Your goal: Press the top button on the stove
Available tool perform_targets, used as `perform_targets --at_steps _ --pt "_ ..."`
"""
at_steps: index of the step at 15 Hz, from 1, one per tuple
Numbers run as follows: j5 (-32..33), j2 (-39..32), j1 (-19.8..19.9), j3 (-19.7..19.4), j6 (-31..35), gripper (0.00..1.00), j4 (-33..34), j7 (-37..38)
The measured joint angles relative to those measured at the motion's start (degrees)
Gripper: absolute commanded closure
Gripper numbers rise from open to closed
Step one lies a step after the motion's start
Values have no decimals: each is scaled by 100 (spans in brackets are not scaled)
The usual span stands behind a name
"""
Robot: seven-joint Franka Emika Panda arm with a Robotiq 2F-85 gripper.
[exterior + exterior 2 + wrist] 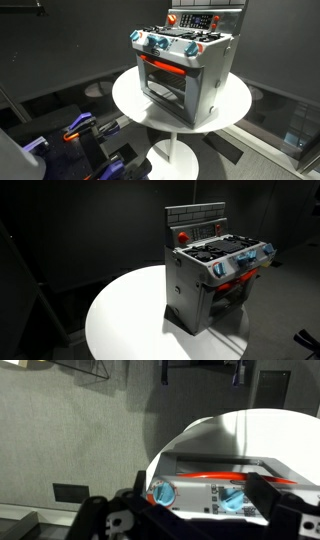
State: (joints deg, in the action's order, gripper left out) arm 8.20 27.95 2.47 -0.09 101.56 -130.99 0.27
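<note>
The stove [185, 65] is a small silver-grey toy oven. It stands on a round white table [130, 100] and shows in both exterior views [205, 285]. It has a red-trimmed oven door, blue knobs along the front, and a raised back panel with a dark display [197, 21] and a red button [172, 19] [181, 236]. In the wrist view the knob panel [200, 495] shows between my dark fingers, with the picture upside down. My gripper [200, 488] is open and empty. It is above the stove and apart from it.
The table's edge [165, 445] curves across the wrist view over grey carpet. Dark hardware with blue and orange parts [85, 130] sits low at the near left of the table. Dark walls surround the scene. A dark object [303, 338] lies on the floor.
</note>
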Motion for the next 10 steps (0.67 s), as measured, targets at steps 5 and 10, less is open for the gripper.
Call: perform_targets --at_steps 5,10 --pt "265 -408 0 -25 481 0 225 -142" --pt "293 -583 0 -39 501 0 339 -166"
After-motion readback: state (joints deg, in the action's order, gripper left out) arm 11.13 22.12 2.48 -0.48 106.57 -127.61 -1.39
